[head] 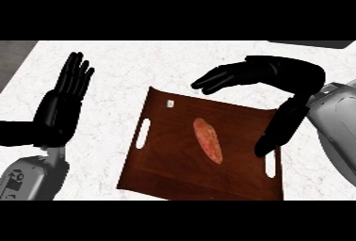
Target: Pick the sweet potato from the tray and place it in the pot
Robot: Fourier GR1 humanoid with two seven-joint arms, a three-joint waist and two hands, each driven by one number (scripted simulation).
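Right hand spread above the tray, nothing in it.

Its fingers (215,79) reach left past the tray's (167,169) far edge, thumb (274,134) pointing down over the right handle slot, so the right hand (278,70) arches open and holds nothing. The sweet potato (208,140) lies mid-tray, apart from it. The left hand (62,106) rests at the left, fingers straight up, on the marble counter (139,61).

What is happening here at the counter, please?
The sweet potato lies on the brown tray, not yet picked up. The right robot hand is open above the tray's far right side, not touching the potato. The left robot hand rests open at the left, fingers up. No pot is in view.
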